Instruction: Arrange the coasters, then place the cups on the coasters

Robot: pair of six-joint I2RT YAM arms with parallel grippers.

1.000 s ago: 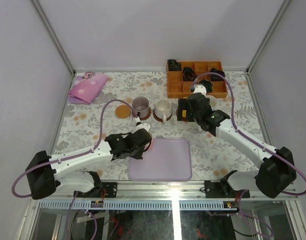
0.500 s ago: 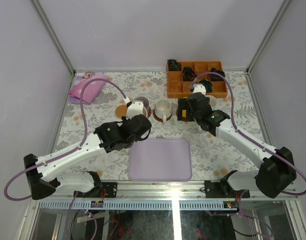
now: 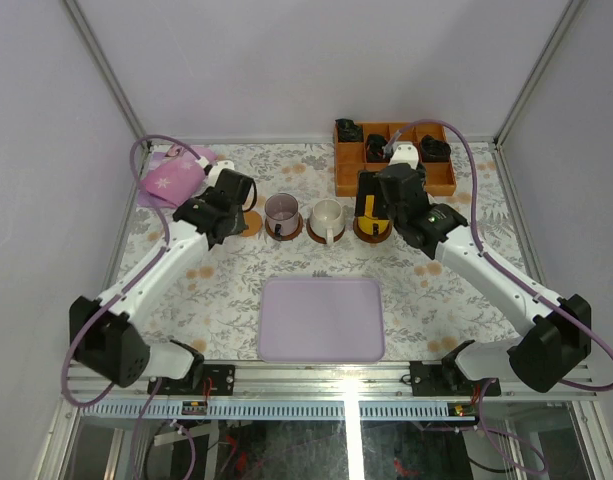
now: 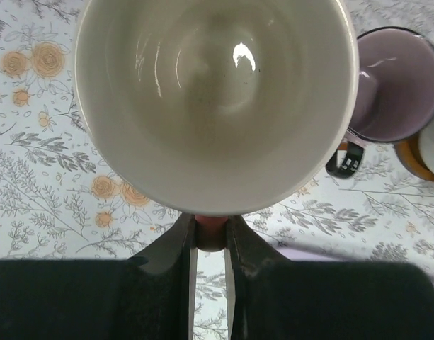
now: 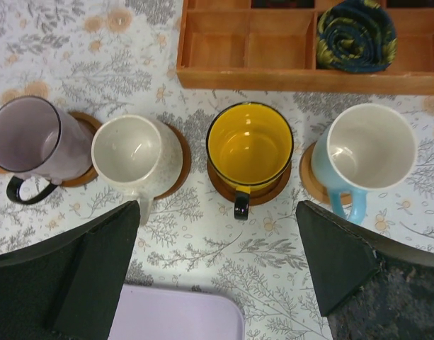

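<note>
My left gripper (image 4: 211, 230) is shut on the pink handle of a cup (image 4: 217, 92) with a pale inside, which fills the left wrist view. From above, the left gripper (image 3: 236, 195) hangs at the left end of the row, over a bare brown coaster (image 3: 251, 225). The purple cup (image 5: 29, 138), white cup (image 5: 132, 152), yellow cup (image 5: 248, 145) and light blue cup (image 5: 369, 149) each stand on a coaster (image 5: 178, 166). My right gripper (image 5: 217, 262) is open above the table, just in front of the yellow cup (image 3: 369, 212), with nothing between its fingers.
An orange-brown compartmented box (image 3: 394, 160) stands behind the row, holding rolled dark fabric (image 5: 356, 32). A lavender tray (image 3: 322, 318) lies near the front edge. A pink cloth (image 3: 174, 175) lies at the back left.
My left arm has swung from beside the lavender tray to the back left, carrying the pink-handled cup to the row's left end. The right gripper has drawn back slightly and stays open.
</note>
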